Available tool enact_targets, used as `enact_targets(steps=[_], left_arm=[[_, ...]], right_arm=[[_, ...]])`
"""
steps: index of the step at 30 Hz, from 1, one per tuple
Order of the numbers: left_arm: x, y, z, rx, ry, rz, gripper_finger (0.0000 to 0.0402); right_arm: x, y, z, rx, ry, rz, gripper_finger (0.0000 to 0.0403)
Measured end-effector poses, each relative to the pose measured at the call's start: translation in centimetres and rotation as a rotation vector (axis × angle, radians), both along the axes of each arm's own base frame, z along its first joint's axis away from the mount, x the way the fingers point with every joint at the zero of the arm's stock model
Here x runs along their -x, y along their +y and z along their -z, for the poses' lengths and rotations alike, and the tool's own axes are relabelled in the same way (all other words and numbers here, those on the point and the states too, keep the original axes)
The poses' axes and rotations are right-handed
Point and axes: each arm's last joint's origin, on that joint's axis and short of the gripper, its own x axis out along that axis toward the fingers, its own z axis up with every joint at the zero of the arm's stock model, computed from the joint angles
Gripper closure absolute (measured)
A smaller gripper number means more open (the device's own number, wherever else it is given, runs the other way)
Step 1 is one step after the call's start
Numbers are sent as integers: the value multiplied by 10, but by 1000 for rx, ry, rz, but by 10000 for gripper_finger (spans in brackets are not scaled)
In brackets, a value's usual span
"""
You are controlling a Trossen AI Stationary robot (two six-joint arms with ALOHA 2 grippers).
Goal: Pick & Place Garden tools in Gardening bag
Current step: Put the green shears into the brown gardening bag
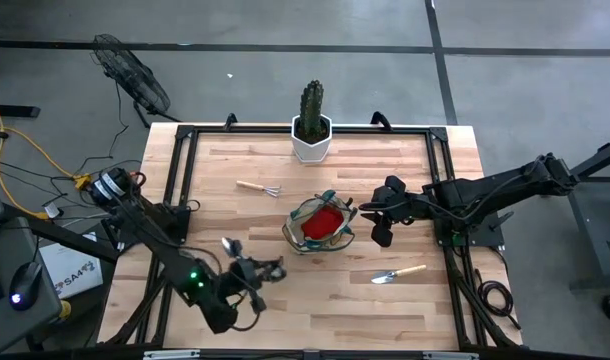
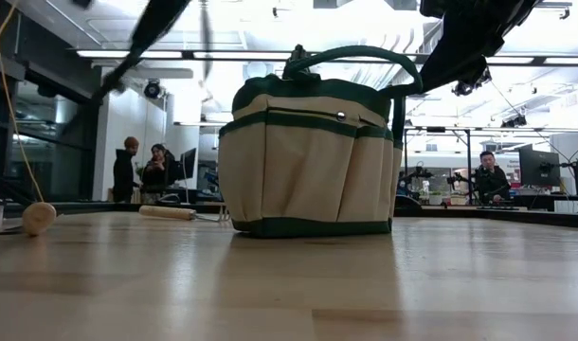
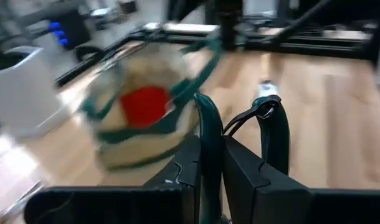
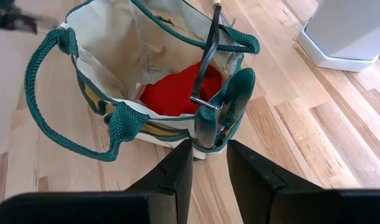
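Left hand grips pruning shears, handles pointing toward bag.

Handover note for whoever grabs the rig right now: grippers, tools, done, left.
Left gripper: shut on the pruning shears, short of the gardening bag.
Right gripper: at the bag's right side, against a green-handled tool at the rim; grip unclear.
Done: red glove in the bag.
Left: mini rake behind the bag, one trowel front right, another trowel by the left gripper; all on the table. Shears not yet dropped in.
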Motion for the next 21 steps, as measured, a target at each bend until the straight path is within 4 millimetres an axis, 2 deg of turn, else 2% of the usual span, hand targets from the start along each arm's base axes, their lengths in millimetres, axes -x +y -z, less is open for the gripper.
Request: enact_targets(steps=[3,8,16,21], left_arm=[[-9,2,-7,-53,-24,38,366],[1,11,-23,-92,-96,16,366],[42,35,-2,-50,-217,26,366],[55,53,12,-33,-390,181,366]], right_arm=[[0,0,0,2,1,-2,311],[0,0,0,7,6,-6,311],[0,0,0,19,5,-17,311],[0,0,0,17,-1,-16,311]])
